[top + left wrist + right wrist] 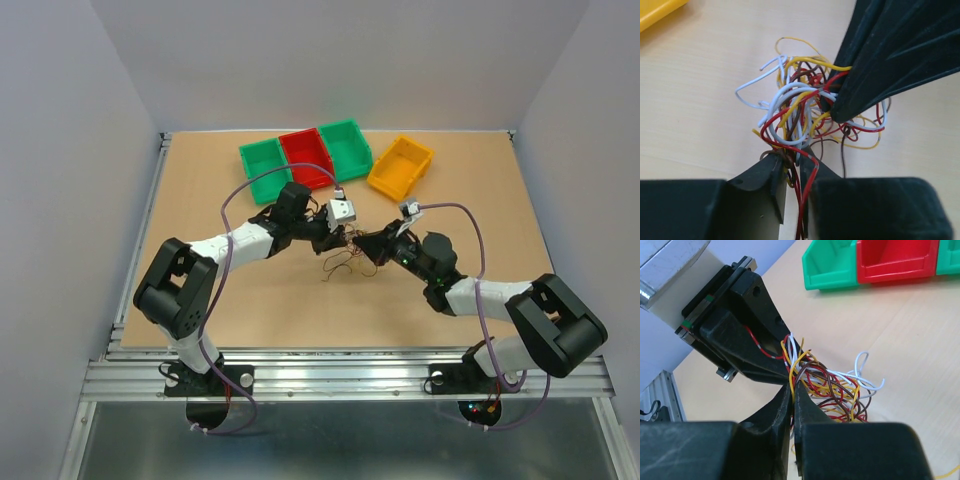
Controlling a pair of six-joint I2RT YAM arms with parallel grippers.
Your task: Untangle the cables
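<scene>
From above, the table (250,300) is plain to see, but my two wrists meet over its middle and cover most of what lies between them. Only a few loops of the cables (340,265) show below them there. The bins (308,155) at the far side are cut off by the frame edge in my right wrist view. My left gripper (792,161) is nearly closed, pinching red and brown strands that run down between its fingers and out of sight. My right gripper (792,388) is pressed together on strands at its tip; which ones I cannot tell. The cables are a loose knot of thin white, yellow, red and brown loops, bunched between both tips.
</scene>
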